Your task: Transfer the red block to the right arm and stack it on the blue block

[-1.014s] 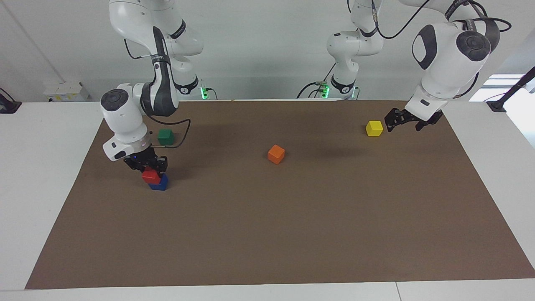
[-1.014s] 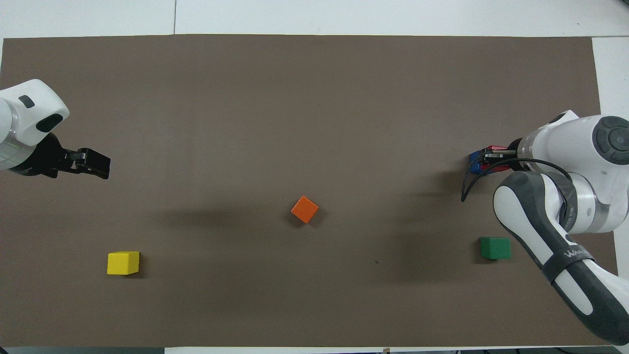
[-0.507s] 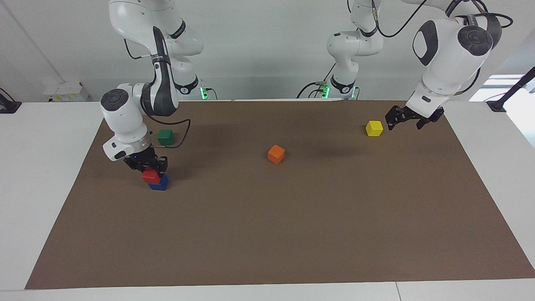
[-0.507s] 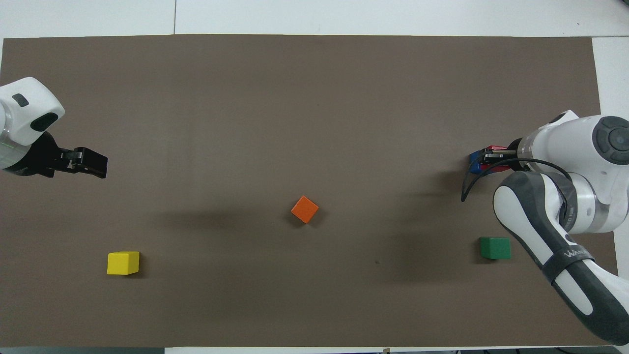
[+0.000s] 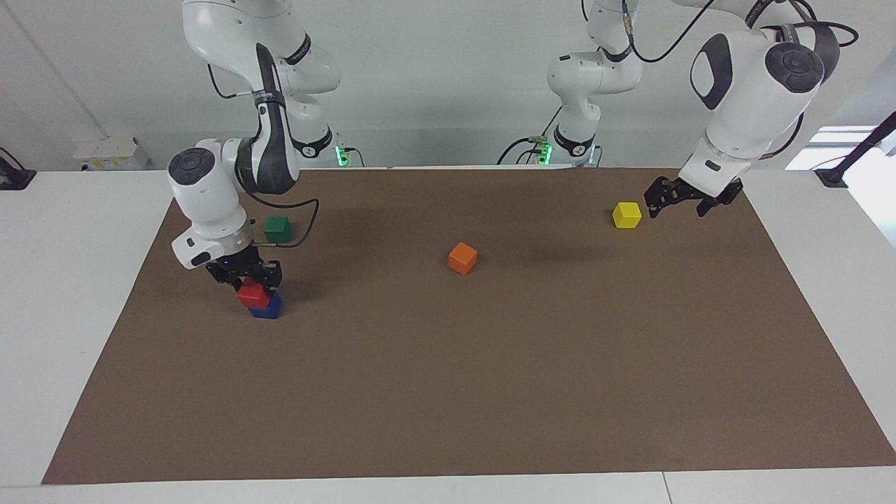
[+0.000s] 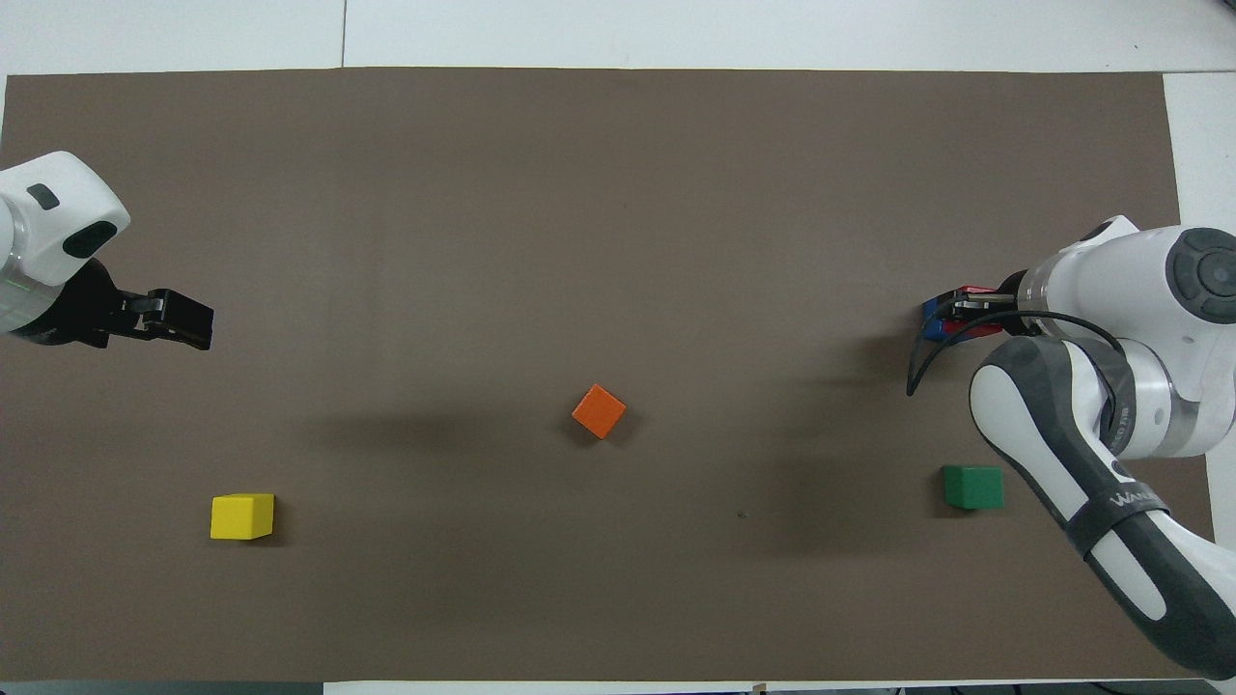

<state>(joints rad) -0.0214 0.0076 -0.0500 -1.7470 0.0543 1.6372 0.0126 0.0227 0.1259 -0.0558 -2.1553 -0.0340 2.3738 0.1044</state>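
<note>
The red block (image 5: 252,297) sits on the blue block (image 5: 269,309), toward the right arm's end of the brown mat. My right gripper (image 5: 250,278) is down at the top of the red block and covers its upper face. From overhead only slivers of the red block (image 6: 969,330) and the blue block (image 6: 929,309) show under the right gripper (image 6: 951,317). My left gripper (image 5: 677,208) hangs open and holds nothing, in the air beside the yellow cube at the left arm's end, and shows as a dark hand, the left gripper (image 6: 188,323), in the overhead view.
A yellow cube (image 5: 626,215) lies near the left gripper. An orange cube (image 5: 463,257) sits mid-mat. A green cube (image 5: 277,228) lies nearer to the robots than the stack. A black cable (image 5: 301,224) loops from the right wrist over the mat.
The left arm has stayed in the same place beside the yellow cube. The right gripper and the red-on-blue stack stay in the same place.
</note>
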